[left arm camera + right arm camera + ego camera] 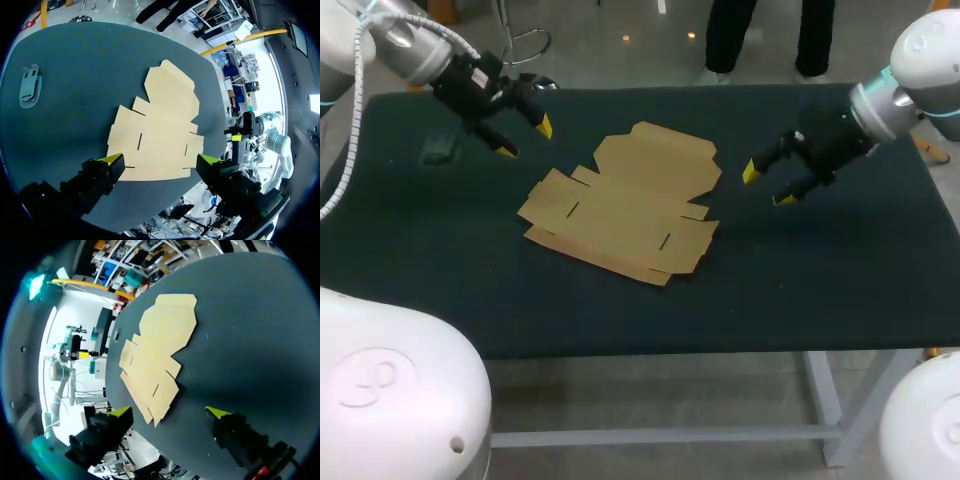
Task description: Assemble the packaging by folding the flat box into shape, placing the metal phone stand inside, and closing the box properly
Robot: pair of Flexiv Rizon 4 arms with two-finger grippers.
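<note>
Cardboard, wholly unfolded: the flat box [625, 205] lies spread on the table [820, 290], so folding, loading and closing all look undone. Right of the box the right gripper [768, 186] hovers wide and empty; left of it the left gripper [526, 139] gapes too, with the phone stand [438, 150] farther left, untouched.

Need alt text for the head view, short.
A flat, unfolded cardboard box lies in the middle of the dark tabletop. The left end effector and right end effector flank it, open and empty. The phone stand lies near the tabletop's left edge.
</note>
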